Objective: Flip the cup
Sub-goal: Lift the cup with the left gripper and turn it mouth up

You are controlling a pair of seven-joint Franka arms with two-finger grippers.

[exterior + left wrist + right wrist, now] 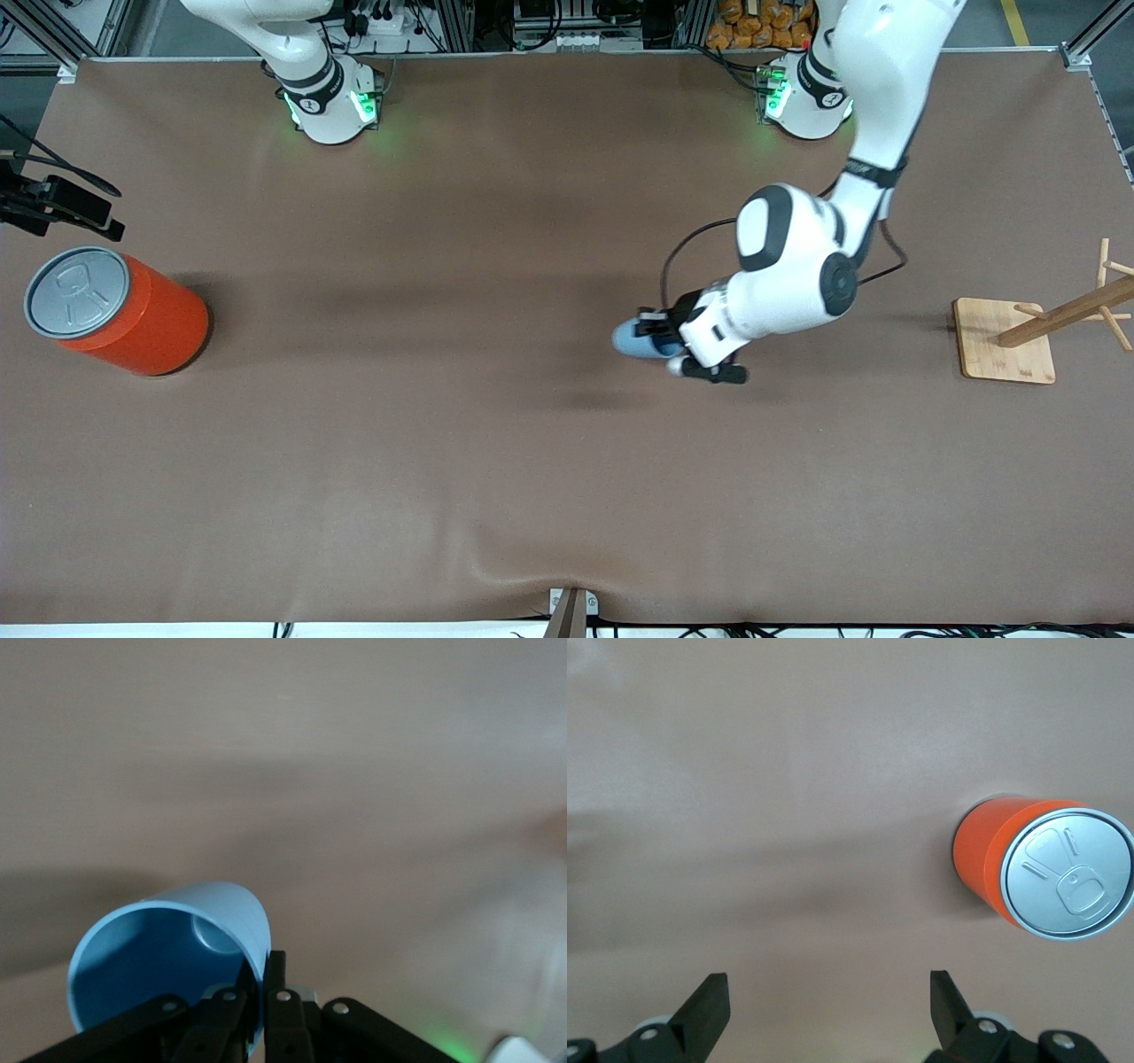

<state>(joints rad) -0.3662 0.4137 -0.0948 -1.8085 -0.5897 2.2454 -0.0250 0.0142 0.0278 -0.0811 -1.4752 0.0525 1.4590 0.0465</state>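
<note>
The light-blue cup [631, 338] is held in the air on its side over the middle of the table, toward the left arm's end. My left gripper [663, 335] is shut on its rim wall, one finger inside and one outside. In the left wrist view the cup [168, 957] shows its darker blue inside, with the left gripper [264, 973] pinching the wall. My right gripper [828, 992] is open and empty, up over the table beside the orange can, where the arm waits.
A large orange can [133, 315] with a grey pull-tab top stands at the right arm's end; it also shows in the right wrist view [1036, 868]. A wooden rack on a square base [1005, 341] stands at the left arm's end.
</note>
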